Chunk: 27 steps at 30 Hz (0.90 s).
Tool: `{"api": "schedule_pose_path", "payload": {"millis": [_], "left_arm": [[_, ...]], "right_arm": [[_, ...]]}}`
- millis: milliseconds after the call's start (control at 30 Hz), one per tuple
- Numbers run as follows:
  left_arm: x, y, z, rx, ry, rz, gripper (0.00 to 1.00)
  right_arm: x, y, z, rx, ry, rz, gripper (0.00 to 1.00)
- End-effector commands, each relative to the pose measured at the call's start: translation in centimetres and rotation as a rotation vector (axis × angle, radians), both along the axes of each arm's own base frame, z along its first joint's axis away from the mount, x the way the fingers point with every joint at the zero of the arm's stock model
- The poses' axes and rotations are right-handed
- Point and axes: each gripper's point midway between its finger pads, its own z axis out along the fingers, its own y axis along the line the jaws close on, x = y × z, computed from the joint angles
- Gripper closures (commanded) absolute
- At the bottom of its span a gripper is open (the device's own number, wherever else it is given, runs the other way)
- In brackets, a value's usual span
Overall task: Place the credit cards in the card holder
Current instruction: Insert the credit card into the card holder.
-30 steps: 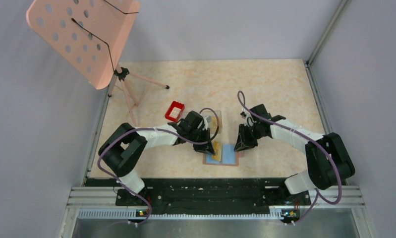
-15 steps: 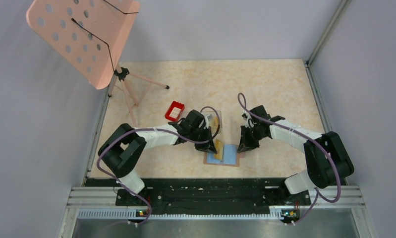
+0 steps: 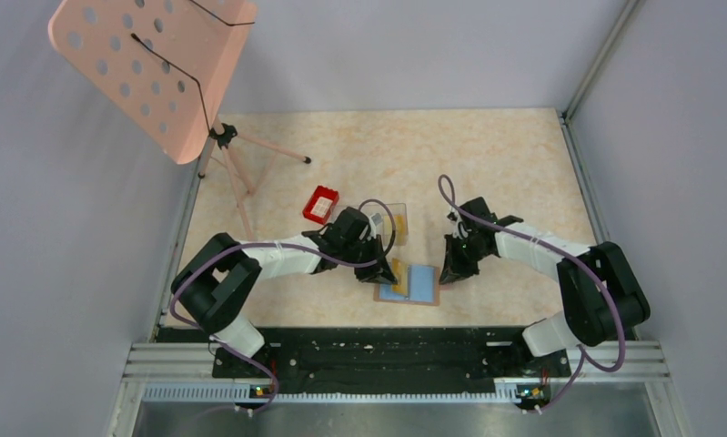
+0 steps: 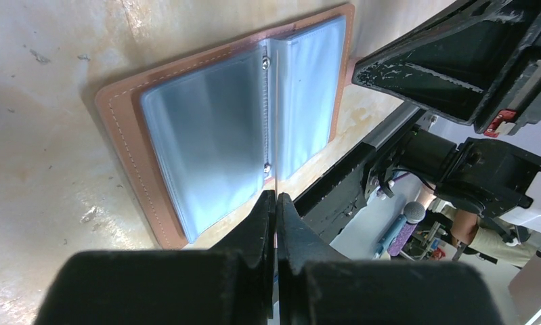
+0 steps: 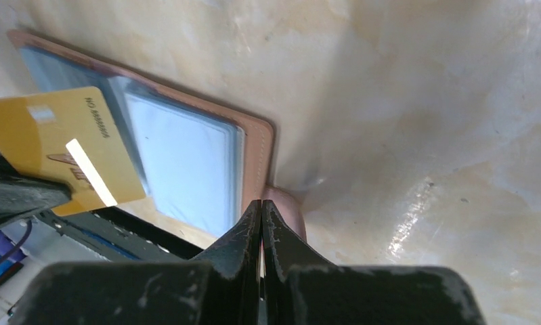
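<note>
Near the table's [image 3: 487, 164] front edge lay the open card holder [image 3: 420, 284]. The left gripper [image 4: 276, 196] pinched a yellow card [image 5: 57, 145] over its 10 o'clock corner, and the right gripper [image 5: 261, 206] was shut at 3 o'clock. Tilted, the card might miss the sleeve [image 4: 206, 135].

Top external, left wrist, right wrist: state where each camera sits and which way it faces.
Top external: above and behind the robot, looking down on the table; left arm and right arm whole.
Left wrist: on its arm, looking down past the left gripper at the open wallet.
Right wrist: on its arm, looking past the right gripper at wallet and card.
All three share the wallet.
</note>
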Motion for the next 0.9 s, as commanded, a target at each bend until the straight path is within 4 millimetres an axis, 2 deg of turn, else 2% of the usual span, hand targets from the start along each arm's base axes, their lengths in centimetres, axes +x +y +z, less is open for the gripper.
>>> {"api": "schedule_pose_path", "payload": {"millis": [0, 300, 600, 867], "left_arm": [[0.8, -0.9, 1.2, -0.039, -0.042, 0.002, 1.00], [0.7, -2.1, 1.1, -0.044, -0.030, -0.025, 1.00], [0.7, -2.7, 2.2, -0.088, -0.020, -0.010, 1.00], [0.2, -2.9, 1.2, -0.090, 0.008, 0.000, 1.00]], "right_arm": [[-0.4, -0.7, -0.1, -0.024, -0.003, -0.023, 1.00], [-0.8, -0.7, -1.0, -0.024, 0.021, -0.014, 1.00], [-0.9, -0.4, -1.5, -0.010, 0.037, 0.002, 1.00], [-1.0, -0.5, -1.8, -0.011, 0.043, 0.004, 1.00]]}}
